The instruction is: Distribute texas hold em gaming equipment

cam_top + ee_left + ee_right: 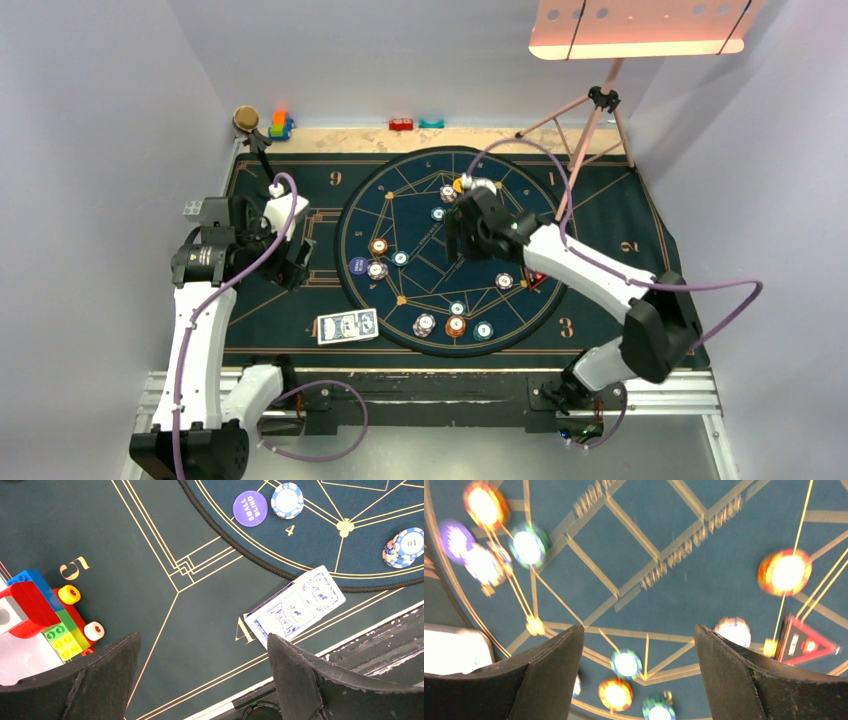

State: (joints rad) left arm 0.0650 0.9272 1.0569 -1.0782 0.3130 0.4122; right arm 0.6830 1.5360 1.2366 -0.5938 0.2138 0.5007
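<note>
While right pincer gapes over mat, left pincer spread near cards

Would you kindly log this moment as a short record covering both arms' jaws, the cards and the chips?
left jaws: open, empty, near the cards
right jaws: open, empty, above the round mat; view blurred
cards: backs up, at the round mat's rim
chips: small groups around the round mat
small blind disc: beside a white chip
toy blocks: apart from the cards, untouched
</note>
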